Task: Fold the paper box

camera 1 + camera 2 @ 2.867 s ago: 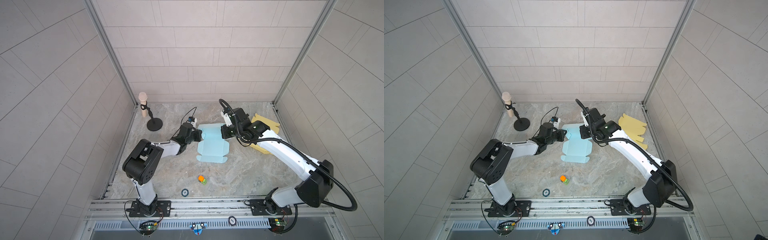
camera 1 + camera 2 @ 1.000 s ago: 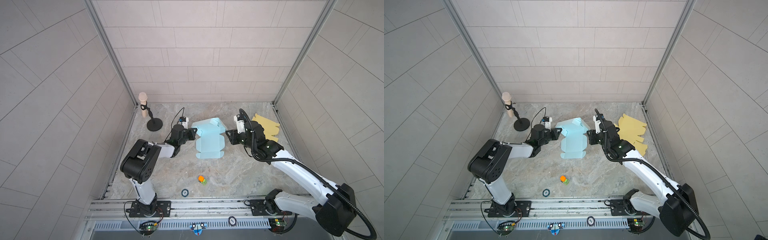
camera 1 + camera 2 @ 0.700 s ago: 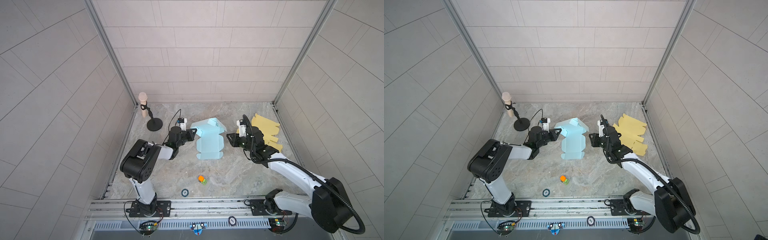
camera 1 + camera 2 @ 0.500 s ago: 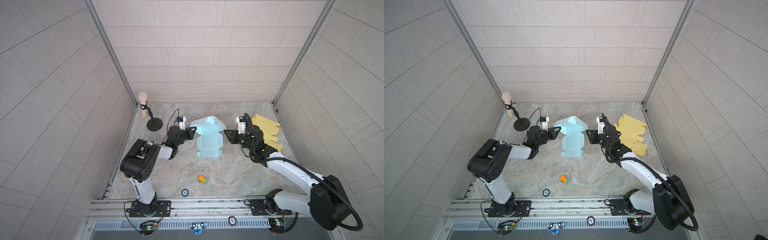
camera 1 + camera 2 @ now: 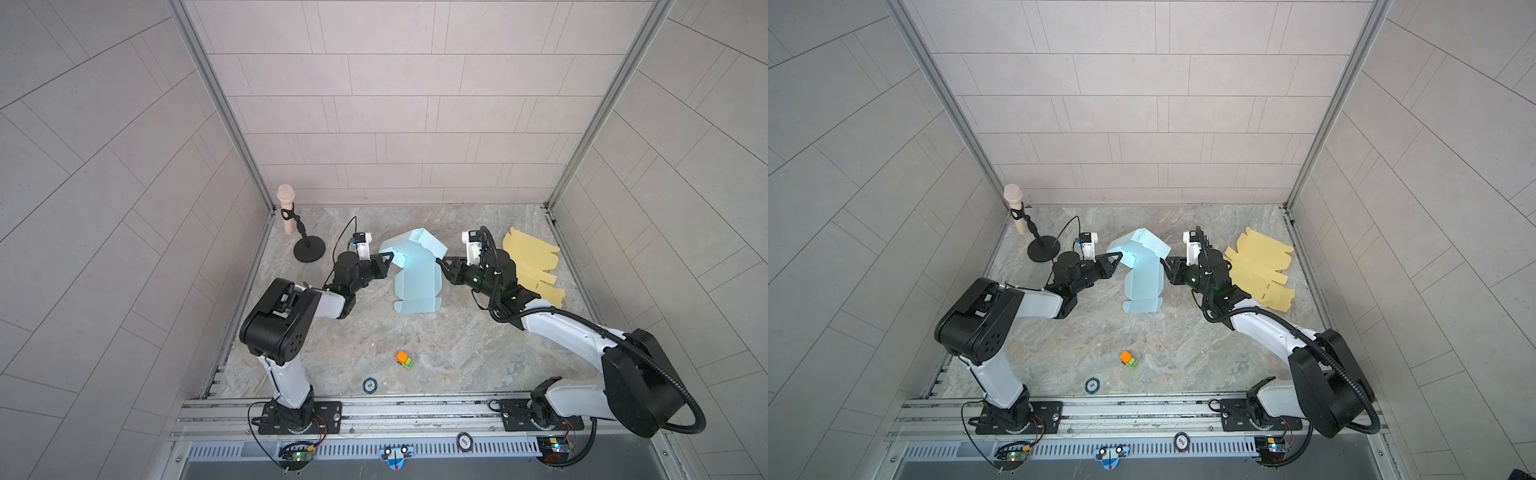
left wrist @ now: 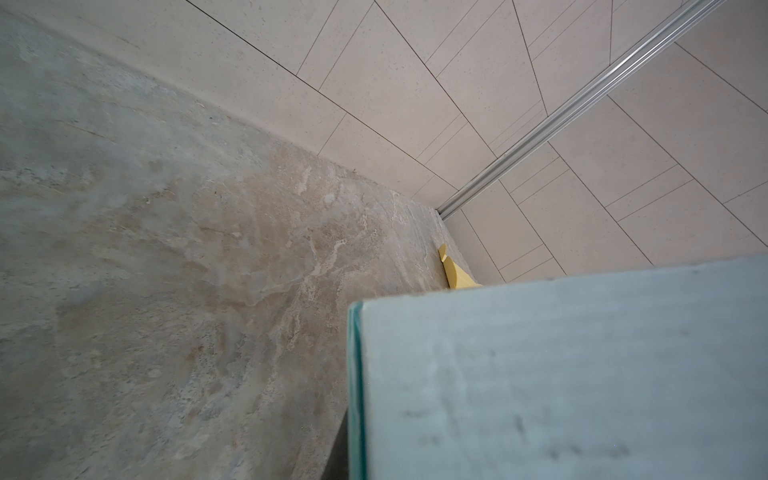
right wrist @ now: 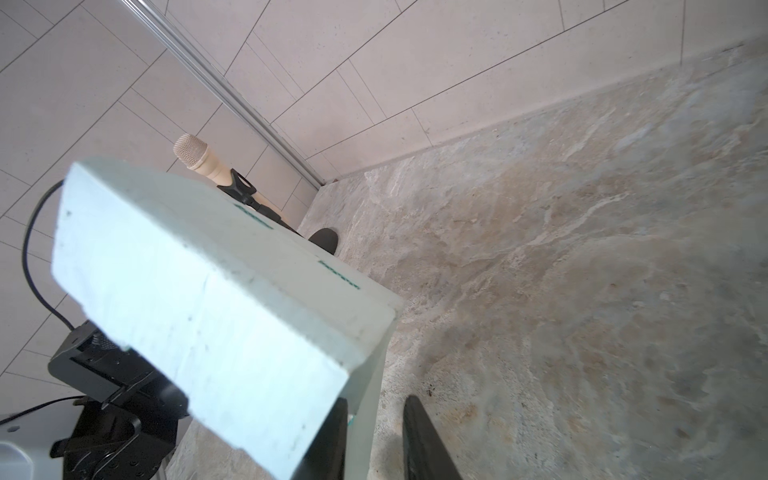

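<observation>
The light blue paper box (image 5: 415, 276) (image 5: 1142, 280) stands half folded in the middle of the floor, its far part raised and bent over. My left gripper (image 5: 388, 258) (image 5: 1118, 257) is shut on the raised part's left edge. In the left wrist view the blue panel (image 6: 561, 374) covers the jaws. My right gripper (image 5: 441, 262) (image 5: 1166, 262) is at the box's right edge. In the right wrist view, this gripper (image 7: 376, 401) is open, with a thin blue flap between the fingers (image 7: 415, 432), beside one finger and clear of the other.
A flat yellow cardboard sheet (image 5: 532, 262) (image 5: 1258, 266) lies behind the right arm. A microphone (image 5: 286, 208) on a black stand (image 5: 309, 251) is at the back left. A small orange and green toy (image 5: 404, 359) and a round disc (image 5: 369, 385) lie near the front rail.
The box, flat on the floor earlier, now has its far part lifted and folded over. My right gripper has come in to the box's right edge. The left gripper keeps its hold.
</observation>
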Controlling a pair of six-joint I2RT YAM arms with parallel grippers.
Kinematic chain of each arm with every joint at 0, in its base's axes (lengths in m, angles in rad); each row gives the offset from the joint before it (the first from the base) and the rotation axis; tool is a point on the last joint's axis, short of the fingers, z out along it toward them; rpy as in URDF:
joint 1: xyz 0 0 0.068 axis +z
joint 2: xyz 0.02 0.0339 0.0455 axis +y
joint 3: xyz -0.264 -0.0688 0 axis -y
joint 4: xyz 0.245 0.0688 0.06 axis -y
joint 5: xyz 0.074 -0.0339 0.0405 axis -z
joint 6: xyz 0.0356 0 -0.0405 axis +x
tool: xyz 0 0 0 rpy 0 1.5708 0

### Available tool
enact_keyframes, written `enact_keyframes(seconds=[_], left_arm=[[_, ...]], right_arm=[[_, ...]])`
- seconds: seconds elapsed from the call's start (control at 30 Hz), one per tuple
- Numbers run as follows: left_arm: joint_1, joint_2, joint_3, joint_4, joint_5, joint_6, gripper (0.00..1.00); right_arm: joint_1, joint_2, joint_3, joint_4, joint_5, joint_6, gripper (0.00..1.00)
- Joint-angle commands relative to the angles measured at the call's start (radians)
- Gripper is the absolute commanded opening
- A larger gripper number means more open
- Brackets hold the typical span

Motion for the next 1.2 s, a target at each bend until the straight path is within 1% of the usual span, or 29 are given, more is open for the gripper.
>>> enact_keyframes(seconds=[0.0, 0.17, 0.3, 0.43, 0.6, 0.73, 0.83, 0.97, 1.07, 1.17], left_arm=[[-0.003, 0.008, -0.005, 0.031, 0.024, 0.014, 0.07], [-0.005, 0.004, -0.007, 0.032, 0.025, 0.018, 0.07], [-0.005, 0.005, -0.007, 0.032, 0.023, 0.019, 0.07], [-0.005, 0.001, -0.01, 0.032, 0.025, 0.02, 0.07], [-0.005, -0.001, -0.007, 0.029, 0.037, 0.019, 0.07], [-0.005, 0.005, 0.014, 0.006, 0.077, 0.022, 0.07], [-0.006, 0.003, 0.027, -0.018, 0.105, 0.022, 0.07], [-0.014, -0.026, 0.044, -0.108, 0.121, 0.05, 0.08], [-0.032, -0.053, 0.058, -0.202, 0.123, 0.086, 0.09], [-0.052, -0.08, 0.067, -0.287, 0.107, 0.119, 0.08]], right_arm=[[0.024, 0.004, 0.044, 0.075, -0.016, 0.014, 0.27], [0.031, 0.021, 0.041, 0.086, 0.004, 0.031, 0.27], [0.035, 0.02, 0.058, -0.01, 0.056, 0.014, 0.27], [0.035, -0.041, 0.083, -0.206, 0.093, -0.085, 0.27], [0.034, -0.194, 0.1, -0.5, 0.15, -0.285, 0.28], [0.034, -0.283, 0.147, -0.697, 0.153, -0.424, 0.28], [0.034, -0.305, 0.204, -0.779, 0.121, -0.494, 0.29], [0.034, -0.301, 0.262, -0.813, 0.106, -0.562, 0.3], [0.034, -0.251, 0.319, -0.841, 0.082, -0.605, 0.3], [0.034, -0.196, 0.361, -0.851, 0.027, -0.628, 0.3]])
